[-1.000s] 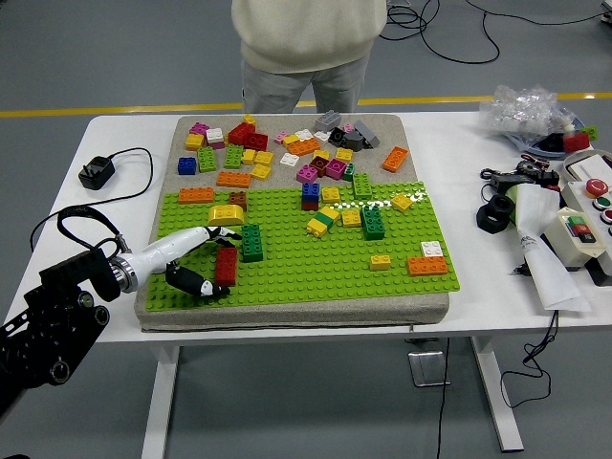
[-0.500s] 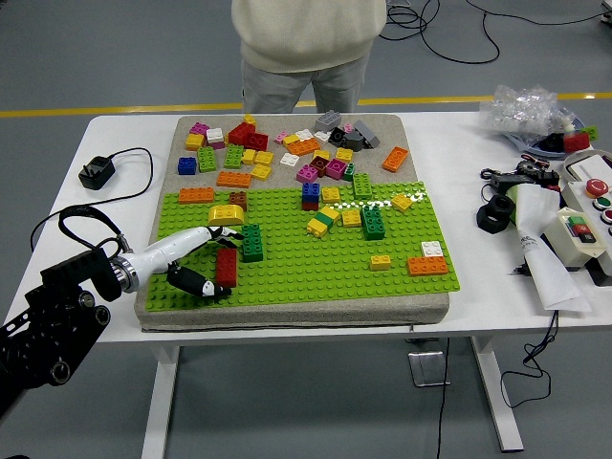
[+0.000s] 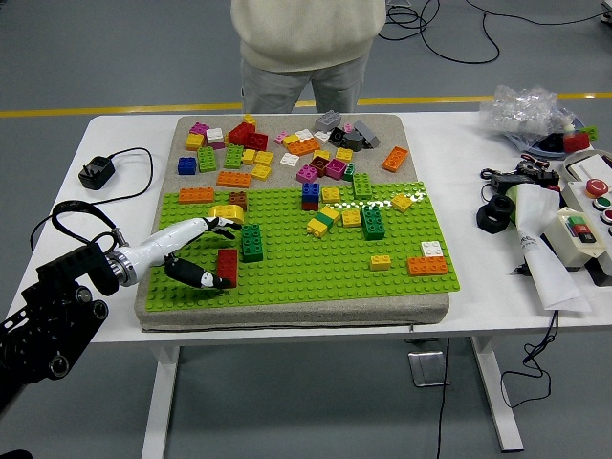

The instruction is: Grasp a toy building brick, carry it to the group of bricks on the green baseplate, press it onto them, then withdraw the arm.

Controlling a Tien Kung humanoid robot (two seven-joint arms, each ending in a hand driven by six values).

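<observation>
Red brick [image 3: 227, 267] stands between the spread fingers of the left robot hand [image 3: 206, 253] (thumb touching, nothing gripped).

Black charger [image 3: 97, 172] left; emergency-stop box [image 3: 585, 222], plastic bag [image 3: 529, 107] right

This looks like a robot lab. The floor [image 3: 115, 57] is smooth and gray with a yellow line [image 3: 105, 111] painted on it. Black cables [image 3: 459, 29] lie loose on the floor. The white surface [image 3: 478, 277] holds a box with buttons [image 3: 585, 222] and a black plug [image 3: 97, 172].
</observation>
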